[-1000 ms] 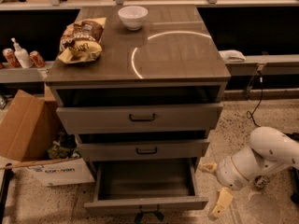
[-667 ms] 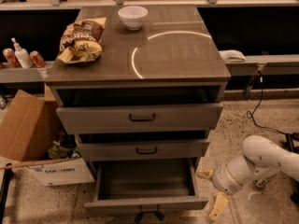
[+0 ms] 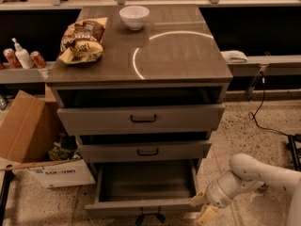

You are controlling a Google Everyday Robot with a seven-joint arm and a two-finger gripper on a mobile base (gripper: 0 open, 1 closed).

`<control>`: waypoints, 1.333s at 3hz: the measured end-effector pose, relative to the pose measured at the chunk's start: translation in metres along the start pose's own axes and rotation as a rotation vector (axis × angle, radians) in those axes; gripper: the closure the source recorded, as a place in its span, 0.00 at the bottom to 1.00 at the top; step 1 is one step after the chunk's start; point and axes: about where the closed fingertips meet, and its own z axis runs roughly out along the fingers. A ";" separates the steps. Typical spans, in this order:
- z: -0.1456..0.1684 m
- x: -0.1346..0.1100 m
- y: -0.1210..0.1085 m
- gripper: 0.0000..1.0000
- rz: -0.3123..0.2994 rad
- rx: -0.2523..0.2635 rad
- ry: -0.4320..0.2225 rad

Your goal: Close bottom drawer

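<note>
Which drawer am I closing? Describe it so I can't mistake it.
Take the grey wood-grain cabinet with the white bowl on top. The bottom drawer is lowest of its three, beside the gripper at its right front corner. It alone is pulled far out, showing its dark inside.

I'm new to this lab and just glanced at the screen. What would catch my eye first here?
The bottom drawer, pulled far out at the foot of the grey cabinet with its dark inside showing, stands out first. Just right of its front corner is the robot's white arm, with the gripper low by the drawer front. At the back left of the cabinet top sit a crumpled snack bag and a white bowl.
</note>
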 end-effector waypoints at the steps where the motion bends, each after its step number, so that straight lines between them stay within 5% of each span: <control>1: 0.039 0.027 -0.020 0.66 0.043 -0.034 0.026; 2: 0.046 0.030 -0.020 0.89 0.048 -0.046 0.023; 3: 0.048 0.030 -0.019 1.00 0.049 -0.049 0.023; 4: 0.064 0.052 -0.039 1.00 0.077 -0.043 0.019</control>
